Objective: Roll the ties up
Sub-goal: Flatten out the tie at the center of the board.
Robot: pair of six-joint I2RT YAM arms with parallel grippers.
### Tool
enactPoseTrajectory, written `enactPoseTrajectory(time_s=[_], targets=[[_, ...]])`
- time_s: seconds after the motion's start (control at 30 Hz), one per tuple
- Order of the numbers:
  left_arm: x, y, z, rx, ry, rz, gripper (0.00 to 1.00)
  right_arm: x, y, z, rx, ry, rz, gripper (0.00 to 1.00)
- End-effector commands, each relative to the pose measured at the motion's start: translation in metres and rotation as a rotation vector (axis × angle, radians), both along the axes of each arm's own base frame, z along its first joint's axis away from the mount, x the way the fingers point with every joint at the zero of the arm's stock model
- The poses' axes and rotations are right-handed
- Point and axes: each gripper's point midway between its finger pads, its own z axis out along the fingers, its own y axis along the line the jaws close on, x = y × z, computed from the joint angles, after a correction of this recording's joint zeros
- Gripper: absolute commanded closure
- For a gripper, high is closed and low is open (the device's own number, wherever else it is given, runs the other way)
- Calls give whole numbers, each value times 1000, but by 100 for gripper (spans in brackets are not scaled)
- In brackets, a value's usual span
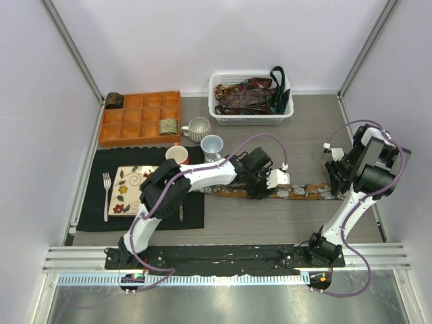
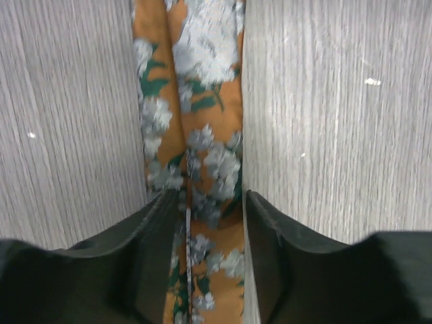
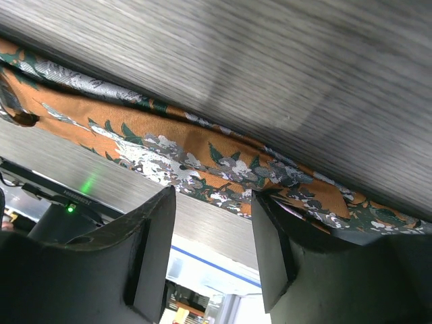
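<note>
One tie (image 1: 307, 192) in work: orange ground, grey-white flowers, green leaves. It lies flat and lengthwise on the tabletop (image 1: 270, 223), nearer the arm bases than the white basket (image 1: 251, 120), and is not yet coiled.

Basket contents: a heap of unrolled ties (image 1: 243, 94) in dark brown and rust-red patterns, with one plain dark green at the basket's right end.

Left of the basket: orange compartment tray (image 1: 138, 142) with two small mottled coils. One (image 1: 113, 100) sits at the corner farthest from the basket. The other (image 1: 168, 125) is in the near row on the basket side.

Left pincer (image 2: 206, 202): down on the middle of the stretched tie, half open with the cloth still between its fingers; letting go of the tie.

Right pincer (image 3: 212, 202): at the tie's end, nearer than the basket and beyond its right end. It is spread and the gap is empty. The band crosses just past the tips and touches one finger (image 3: 273, 229).

Step in hand, by judgement: the opening of one roll, with the tie laid out and no end turned yet. The next move likely calls for the right pincer to close on its end and fold it onto the band.

Writing: none legible on tie, basket or tray. Small print beside a green light (image 3: 69, 208) in the right wrist view is too small to read
</note>
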Motion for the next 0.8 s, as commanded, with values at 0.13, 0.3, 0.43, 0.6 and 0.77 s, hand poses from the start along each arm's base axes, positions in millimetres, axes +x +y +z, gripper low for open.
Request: enactPoseTrajectory(time_s=[0.13, 0.3, 0.43, 0.6, 0.77], targets=[[9, 4, 12, -4, 12, 19, 33, 18, -26, -22, -77, -73, 51, 47], [13, 7, 6, 23, -18, -8, 28, 16, -27, -23, -81, -73, 66, 48], [13, 8, 6, 28, 1, -18, 29, 16, -28, -24, -86, -71, 78, 48], [18, 12, 15, 18, -8, -17, 25, 17, -30, -22, -93, -78, 87, 49], [25, 19, 19, 21, -19, -4, 11, 14, -30, -23, -93, -72, 99, 49]])
